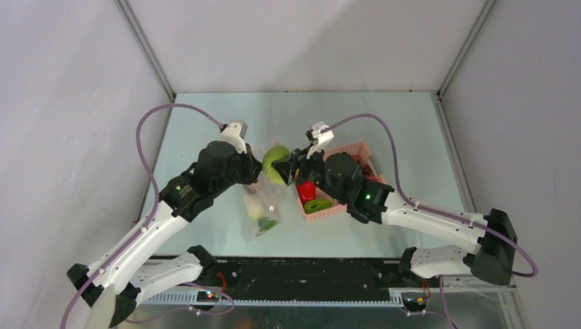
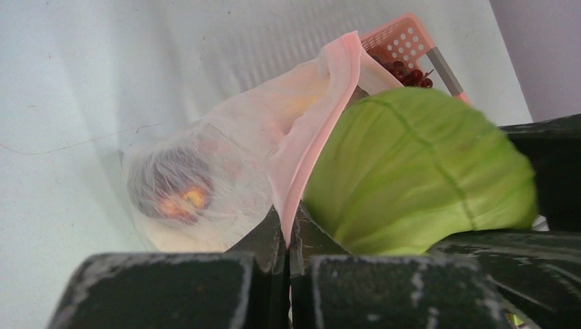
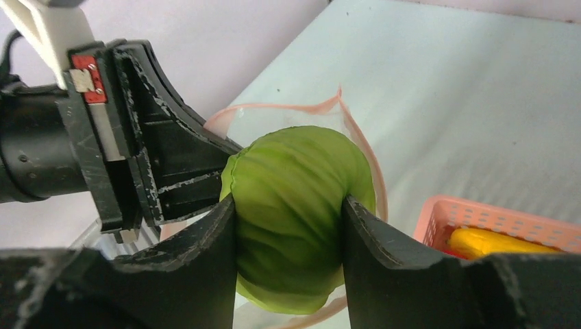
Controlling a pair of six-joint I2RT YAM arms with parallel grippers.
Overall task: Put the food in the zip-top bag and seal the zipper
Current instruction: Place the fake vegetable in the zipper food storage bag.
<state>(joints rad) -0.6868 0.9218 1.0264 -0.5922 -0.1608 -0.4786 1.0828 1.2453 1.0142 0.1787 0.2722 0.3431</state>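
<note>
From above, your left hand (image 1: 256, 173) is closed on the mouth edge of the zip-top bag (image 1: 260, 209), holding it up off the tabletop (image 1: 411, 137). The rest of the bag hangs and lies toward you, with a white piece (image 1: 252, 205) and a small green piece (image 1: 268, 223) inside. Your right hand (image 1: 288, 164) grips the leafy green piece (image 1: 276, 163) right at the bag's mouth, between the two hands. Just beside it stands the pink basket (image 1: 353, 147), holding a red piece (image 1: 306, 191) and a lime-green piece (image 1: 317, 205).

In the left wrist view, your fingers are pressed together on the zipper (image 2: 310, 133), the pink strip pinched between them. The leafy green piece (image 2: 411, 171) sits against the open mouth. A dark blurred shape (image 2: 171, 188) shows through the bag's wall. Dark maroon pieces (image 2: 411, 74) lie in the basket behind.

In the right wrist view, your right hand (image 3: 288, 219) is clamped on the leafy green piece on both sides. The zipper (image 3: 373, 175) loops around behind it. A yellow piece (image 3: 500, 241) lies in the basket.
</note>
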